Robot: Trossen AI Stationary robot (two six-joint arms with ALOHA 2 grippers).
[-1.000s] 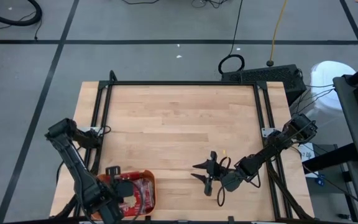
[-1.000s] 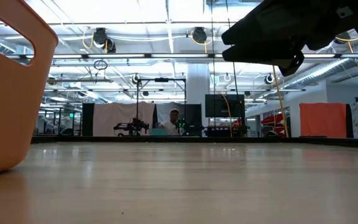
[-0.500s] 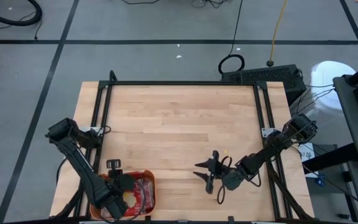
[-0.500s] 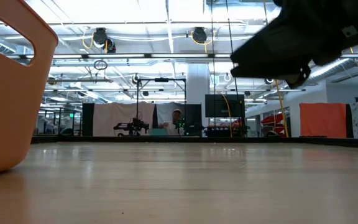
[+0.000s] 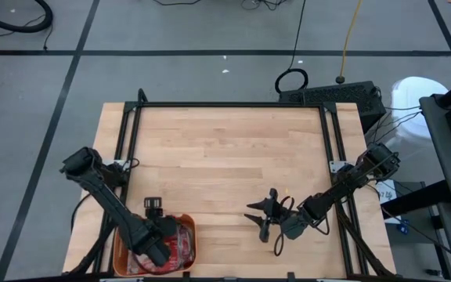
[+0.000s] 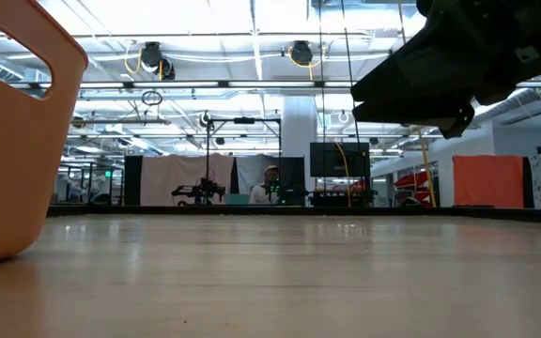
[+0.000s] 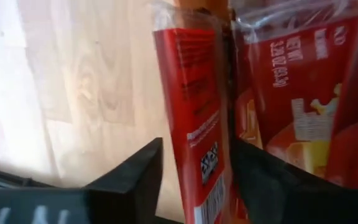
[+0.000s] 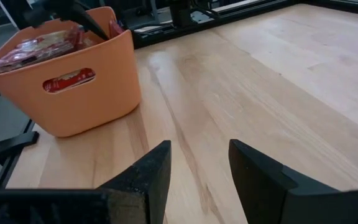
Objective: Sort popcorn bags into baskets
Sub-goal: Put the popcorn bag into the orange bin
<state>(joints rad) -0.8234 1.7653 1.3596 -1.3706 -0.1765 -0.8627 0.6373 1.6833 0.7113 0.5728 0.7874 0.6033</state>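
High view, our left gripper point(image 5: 161, 244) over the orange basket point(image 5: 185, 222), fingers apart around a popcorn bag point(image 7: 199, 118), our right gripper point(image 5: 260, 220) open, empty, mid-table.

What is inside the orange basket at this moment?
The orange basket holds red popcorn bags piled to its rim; one shows through the handle slot. The left gripper hangs over them, one bag between its fingers. Lower bags, and so the total count, are covered.

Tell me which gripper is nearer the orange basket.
Left. The left gripper is over the orange basket, among its popcorn bags. The right gripper waits apart over bare table, off to the basket's side.
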